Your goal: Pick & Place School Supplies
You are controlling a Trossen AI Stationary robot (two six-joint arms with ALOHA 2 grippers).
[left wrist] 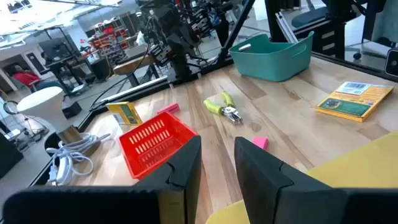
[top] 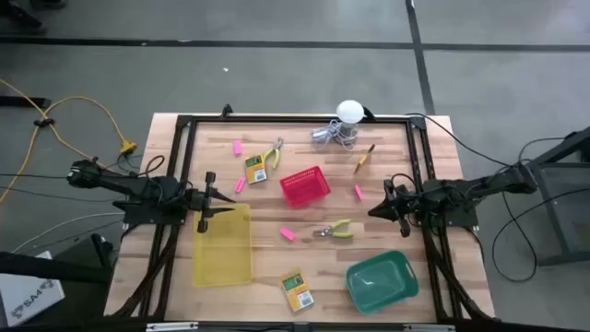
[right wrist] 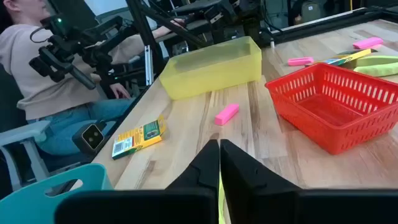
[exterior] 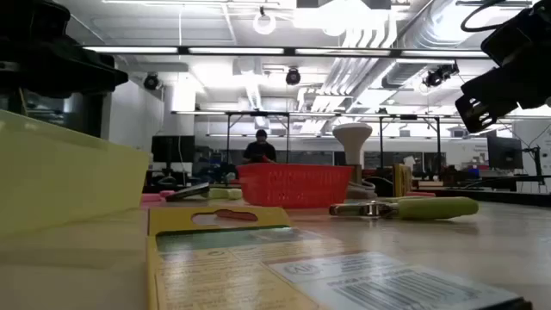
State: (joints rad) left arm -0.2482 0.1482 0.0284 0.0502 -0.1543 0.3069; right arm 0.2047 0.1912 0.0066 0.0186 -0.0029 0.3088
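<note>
Supplies are found scattered over the table point(top: 267, 277), none yet held. One crayon box point(top: 297, 290) lies near the front edge between the yellow tray point(top: 222, 244) and the green tray point(top: 381, 281); a second box point(top: 255, 170) lies just beside pliers point(top: 274, 153) toward the back. A second pair of pliers point(top: 335, 230) lies in front of the red basket point(top: 305, 185), with a pink block point(top: 288, 234) close by; further blocks are seen at the back left point(top: 238, 147), left of the basket point(top: 241, 184) and right of it point(top: 359, 192).

The left gripper point(left wrist: 217, 165) is held over the back end of the yellow tray, its jaws narrowly parted and empty. The right gripper point(right wrist: 220, 163) is held near the table's right side, jaws pressed together, nothing between them.

Risks are judged as follows. The blocks are small and flat, so a descent slightly off centre could push one aside rather than capture it. The box and pliers at the back lie so close that a grasp at one may drag the other. The right jaws must be opened before any approach, or an item would be knocked away. The lamp with its cord at the back could be snagged.
</note>
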